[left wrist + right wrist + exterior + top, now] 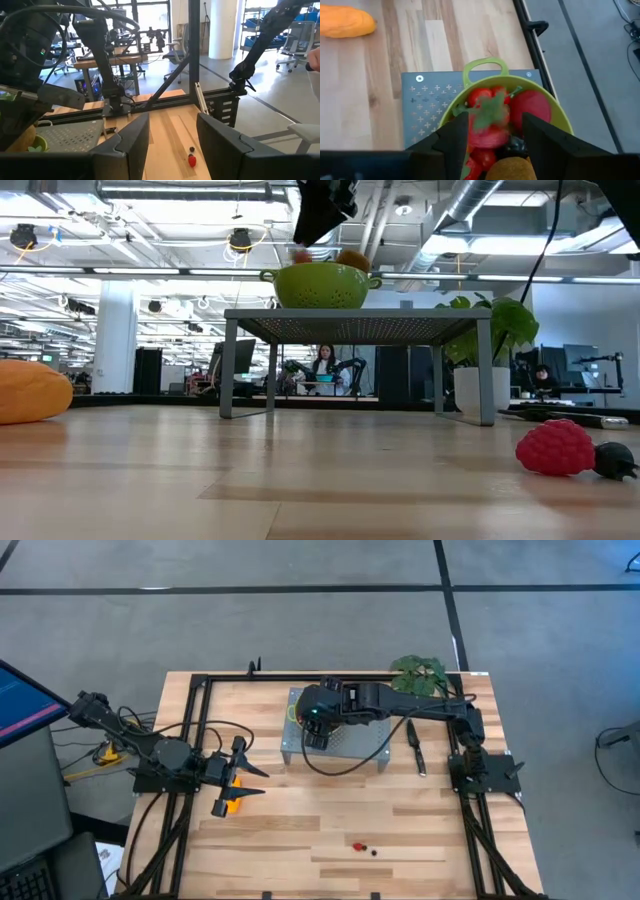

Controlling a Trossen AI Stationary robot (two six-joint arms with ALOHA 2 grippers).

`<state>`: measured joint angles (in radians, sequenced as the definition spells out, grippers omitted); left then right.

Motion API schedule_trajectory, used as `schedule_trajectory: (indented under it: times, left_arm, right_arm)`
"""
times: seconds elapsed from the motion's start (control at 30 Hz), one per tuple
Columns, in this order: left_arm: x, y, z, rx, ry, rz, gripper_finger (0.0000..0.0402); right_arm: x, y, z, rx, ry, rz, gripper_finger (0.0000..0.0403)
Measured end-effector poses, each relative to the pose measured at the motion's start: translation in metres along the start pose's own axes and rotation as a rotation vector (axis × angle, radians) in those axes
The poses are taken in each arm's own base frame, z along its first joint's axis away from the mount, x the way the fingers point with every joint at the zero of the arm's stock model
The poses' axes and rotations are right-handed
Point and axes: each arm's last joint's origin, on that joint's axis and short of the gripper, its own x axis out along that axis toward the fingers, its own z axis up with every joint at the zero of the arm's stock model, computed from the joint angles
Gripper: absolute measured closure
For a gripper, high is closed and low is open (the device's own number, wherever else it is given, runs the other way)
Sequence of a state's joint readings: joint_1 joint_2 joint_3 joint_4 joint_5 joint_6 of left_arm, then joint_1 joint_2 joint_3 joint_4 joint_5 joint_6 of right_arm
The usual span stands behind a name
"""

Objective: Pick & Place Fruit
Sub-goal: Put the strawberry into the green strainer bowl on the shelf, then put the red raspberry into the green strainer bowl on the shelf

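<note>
Strawberry (487,117), red with green leafy cap, sits between the right gripper (490,137) fingers, directly over the green colander (555,112); fingers parted around it, whether still pinching or letting go — cannot tell. Colander stands on the grey perforated stand (350,748), upper centre in the high view. Advice: release low and centred so it settles among the red fruit, not over the rim. Left gripper (232,785) waits left of centre, fingers apart and empty, above the long orange fruit (231,804). Raspberry (555,447) and a dark berry (612,461) remain lower right in the low view.
</note>
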<state>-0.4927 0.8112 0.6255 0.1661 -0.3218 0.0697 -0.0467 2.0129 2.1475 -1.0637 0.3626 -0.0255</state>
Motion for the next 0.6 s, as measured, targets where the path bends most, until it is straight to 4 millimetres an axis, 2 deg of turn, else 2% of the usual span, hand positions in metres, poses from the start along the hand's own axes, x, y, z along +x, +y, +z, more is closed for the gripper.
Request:
schedule_trajectory:
  times: [0.33,0.43,0.6]
  left_arm:
    - [0.000,0.000,0.000,0.000,0.000,-0.004,0.0243]
    - [0.000,0.000,0.000,0.000,0.000,-0.003,0.0243]
    - [0.000,0.000,0.000,0.000,0.000,-0.003,0.0243]
  right_arm:
    - [0.002,-0.005,-0.003,0.001,0.028,-0.007,0.0207]
    - [-0.002,0.004,-0.007,-0.035,0.072,0.005,0.0211]
    - [-0.019,0.025,-0.019,-0.053,0.160,0.036,0.0230]
